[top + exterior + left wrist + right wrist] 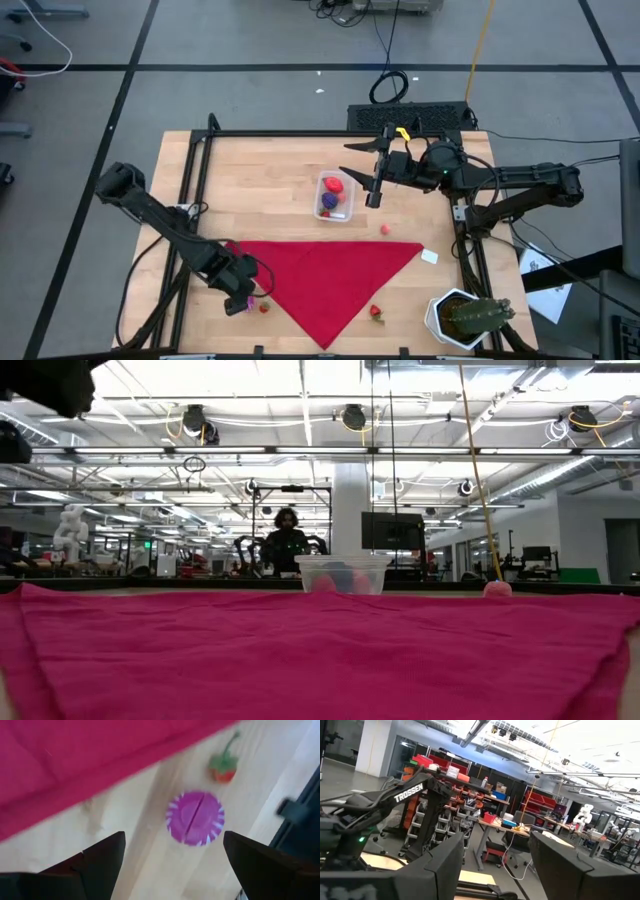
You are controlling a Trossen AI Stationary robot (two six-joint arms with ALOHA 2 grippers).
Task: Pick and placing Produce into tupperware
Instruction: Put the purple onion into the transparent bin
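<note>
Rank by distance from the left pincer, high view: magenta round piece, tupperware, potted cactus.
From the left pincer:
1. Magenta round piece, right at the pincer, near-left table edge.
2. Tupperware, mid-table, beyond the red cloth.
3. Potted cactus, near-right corner.

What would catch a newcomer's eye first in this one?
The big red cloth, spread as a triangle over the near half of the wooden table. Next, the left gripper, open above a magenta slice near the cloth's left corner, and the clear tub mid-table, already holding red and purple produce beside the right gripper.
</note>
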